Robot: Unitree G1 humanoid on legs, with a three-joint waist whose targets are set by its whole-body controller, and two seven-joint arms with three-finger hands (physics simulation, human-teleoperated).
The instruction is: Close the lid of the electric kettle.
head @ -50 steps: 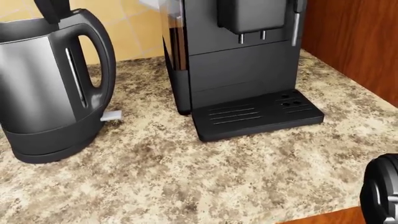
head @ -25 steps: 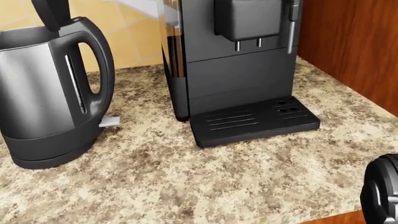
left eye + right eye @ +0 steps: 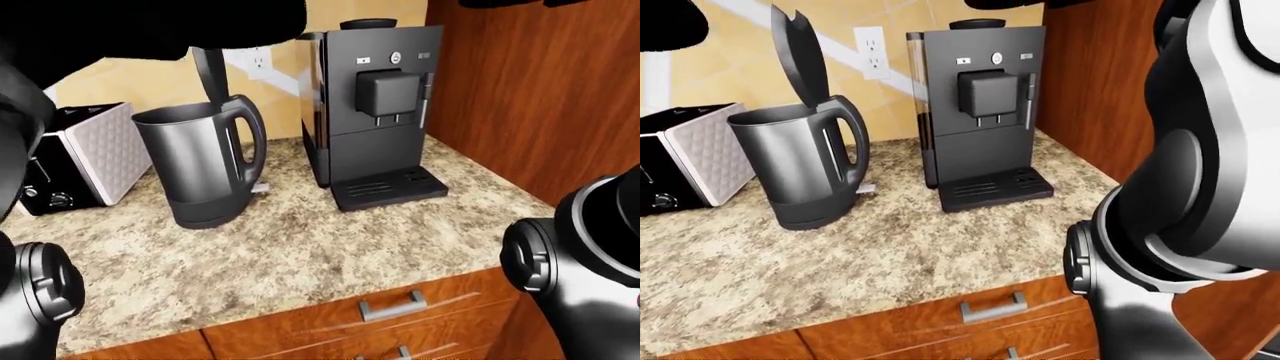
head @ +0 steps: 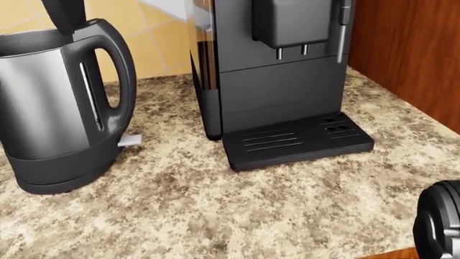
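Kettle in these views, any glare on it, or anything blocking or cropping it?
Head view: soft vertical sheen on the kettle, its raised lid cropped at the top. Left-eye view: a flat black shape covers the lid's upper end. Right-eye view: whole lid visible, sharp.

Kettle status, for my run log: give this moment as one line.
brushed-steel electric kettle with black handle: on speckled granite counter | black hinged lid: upright, open | hands: fingers not in view | task: not done

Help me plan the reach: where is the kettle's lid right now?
The lid stands open and upright above the kettle, left of centre in the right-eye view, between the toaster and the coffee machine.
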